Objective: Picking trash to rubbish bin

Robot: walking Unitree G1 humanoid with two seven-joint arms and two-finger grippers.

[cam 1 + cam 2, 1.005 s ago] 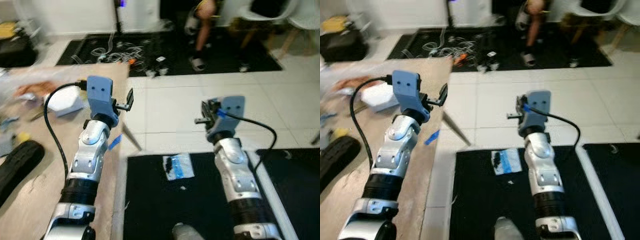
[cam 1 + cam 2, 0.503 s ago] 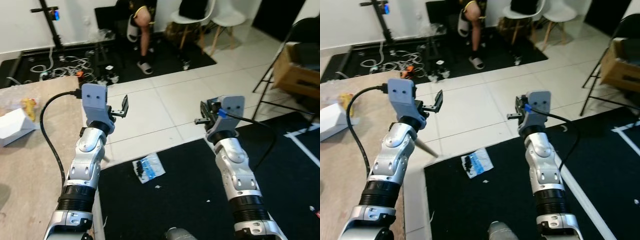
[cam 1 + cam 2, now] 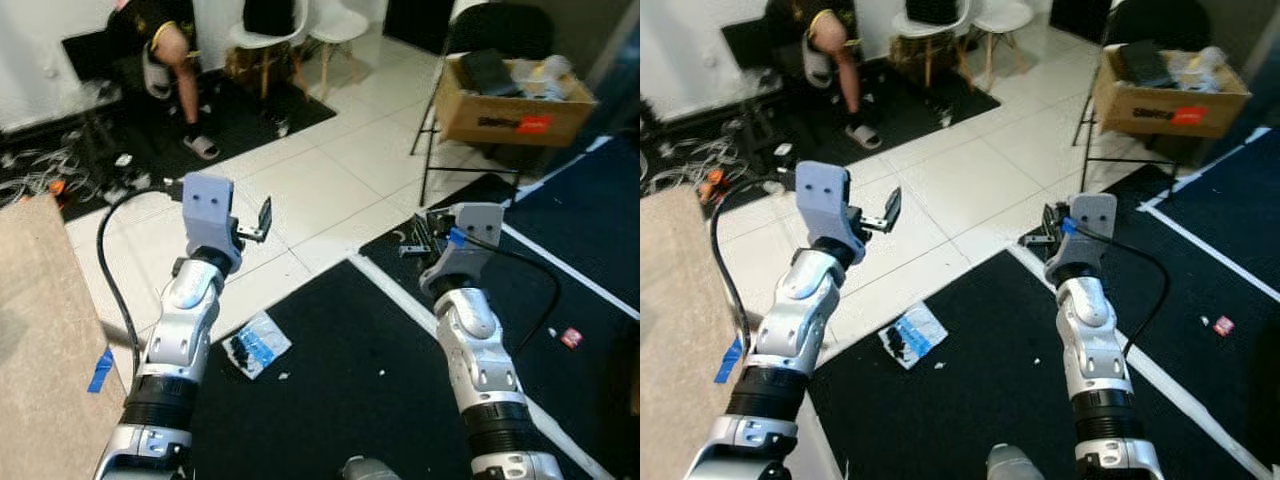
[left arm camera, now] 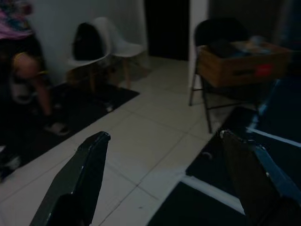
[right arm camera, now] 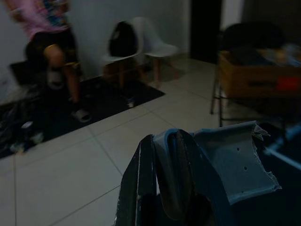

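Bare white floor tiles (image 3: 330, 190) lie open ahead; a black folding chair (image 3: 470, 60) bearing a brown cardboard box (image 3: 515, 100) blocks the far right, a tan wooden table (image 3: 40, 330) the left

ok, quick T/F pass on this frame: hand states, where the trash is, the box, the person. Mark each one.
1. The left hand is open with nothing between its fingers. True.
2. The right hand is empty. False: its fingers are shut on a torn grey-blue piece of trash.
3. A blue and white wrapper lies on the floor at the edge of the black mat. True.
4. The cardboard box sits on the floor. False: it rests on a black folding chair.
5. A person is in the background by the white chairs. True.
6. The wrapper is in the left hand. False: it lies on the floor below that arm.
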